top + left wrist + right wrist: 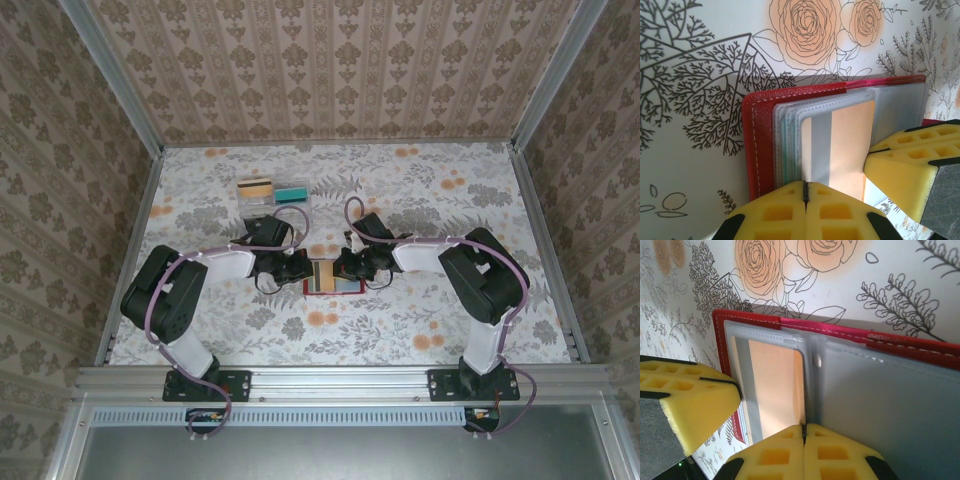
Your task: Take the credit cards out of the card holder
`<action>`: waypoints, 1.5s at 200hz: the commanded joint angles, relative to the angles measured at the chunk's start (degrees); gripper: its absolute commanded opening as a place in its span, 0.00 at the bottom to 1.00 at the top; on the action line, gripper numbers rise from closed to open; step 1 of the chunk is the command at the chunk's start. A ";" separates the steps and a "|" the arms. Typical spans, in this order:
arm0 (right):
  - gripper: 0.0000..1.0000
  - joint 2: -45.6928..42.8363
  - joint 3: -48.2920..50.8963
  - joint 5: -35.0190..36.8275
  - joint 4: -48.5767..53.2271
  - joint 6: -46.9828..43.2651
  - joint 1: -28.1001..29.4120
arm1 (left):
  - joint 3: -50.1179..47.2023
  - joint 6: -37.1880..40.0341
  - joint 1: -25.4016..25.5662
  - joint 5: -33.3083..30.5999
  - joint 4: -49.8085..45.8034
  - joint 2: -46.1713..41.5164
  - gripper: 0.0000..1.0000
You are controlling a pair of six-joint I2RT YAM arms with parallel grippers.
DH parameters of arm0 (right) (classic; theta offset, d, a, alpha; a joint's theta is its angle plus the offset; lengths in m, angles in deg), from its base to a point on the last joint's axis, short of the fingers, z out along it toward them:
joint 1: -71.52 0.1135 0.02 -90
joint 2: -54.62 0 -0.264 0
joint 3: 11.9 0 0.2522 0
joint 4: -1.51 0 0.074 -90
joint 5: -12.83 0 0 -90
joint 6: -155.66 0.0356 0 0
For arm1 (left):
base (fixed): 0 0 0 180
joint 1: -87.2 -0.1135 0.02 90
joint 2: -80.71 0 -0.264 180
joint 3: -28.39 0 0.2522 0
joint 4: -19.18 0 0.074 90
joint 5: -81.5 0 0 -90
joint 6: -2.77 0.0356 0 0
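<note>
- Card holder, a flat red folding wallet [333,277], lies open mid-frame.
- Tan striped plastic card [840,145] runs lengthwise up-frame from the left gripper [805,196], pressed together.
- Right gripper [803,436], equally near, likewise pressed together; pinch unclear.

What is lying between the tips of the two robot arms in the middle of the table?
The open red card holder, with a tan card inside it, lies between the left fingers and the right fingers. The top view shows this best.
</note>
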State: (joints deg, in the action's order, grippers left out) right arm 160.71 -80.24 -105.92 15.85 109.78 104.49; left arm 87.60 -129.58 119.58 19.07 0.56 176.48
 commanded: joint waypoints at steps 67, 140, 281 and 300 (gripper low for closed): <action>0.00 -3.35 1.87 -0.18 1.33 -0.64 -1.77 | 0.31 2.14 0.14 -2.10 -5.22 1.16 0.00; 0.26 0.17 0.57 -2.01 -2.24 1.05 -1.00 | 0.33 1.63 0.73 -1.56 -4.54 1.72 0.00; 0.00 -8.32 8.20 -1.19 -0.40 -1.48 -6.52 | 0.49 2.70 0.29 -1.28 -5.60 1.00 0.00; 0.00 -10.83 9.27 -1.95 -0.09 -1.96 -7.67 | 1.15 2.84 0.09 -1.21 -6.02 0.59 0.00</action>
State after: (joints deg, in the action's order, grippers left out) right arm 153.45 -72.66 -106.95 13.95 109.34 98.15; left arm 88.08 -128.27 119.78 18.72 -0.51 176.50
